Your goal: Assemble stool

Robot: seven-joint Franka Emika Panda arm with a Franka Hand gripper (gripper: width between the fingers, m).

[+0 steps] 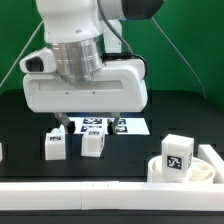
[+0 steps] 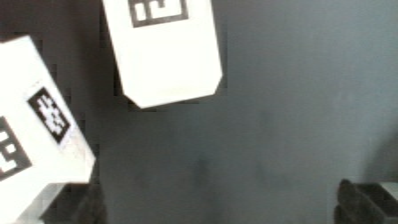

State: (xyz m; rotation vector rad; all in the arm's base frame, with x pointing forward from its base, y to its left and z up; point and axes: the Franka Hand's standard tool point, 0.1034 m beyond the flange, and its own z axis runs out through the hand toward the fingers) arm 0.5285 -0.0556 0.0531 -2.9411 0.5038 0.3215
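Looking across a black table [image 1: 20,120]. Seeing, left of centre, a first leg [image 1: 55,144] and a second leg [image 1: 93,143], white and tagged, standing just beside each other. Seeing the gripper [image 1: 88,125] hanging just above them, jaws spread wide, gripping nothing. Glimpsing the marker board [image 1: 130,126] lying behind. Finding, toward the exterior view's right, the round white seat [image 1: 205,172] carrying a third leg [image 1: 178,153].

The marker board [image 1: 135,126] lies flat on the black table [image 1: 190,115], between a green backdrop [image 1: 10,30] and a long white strip [image 1: 80,195].
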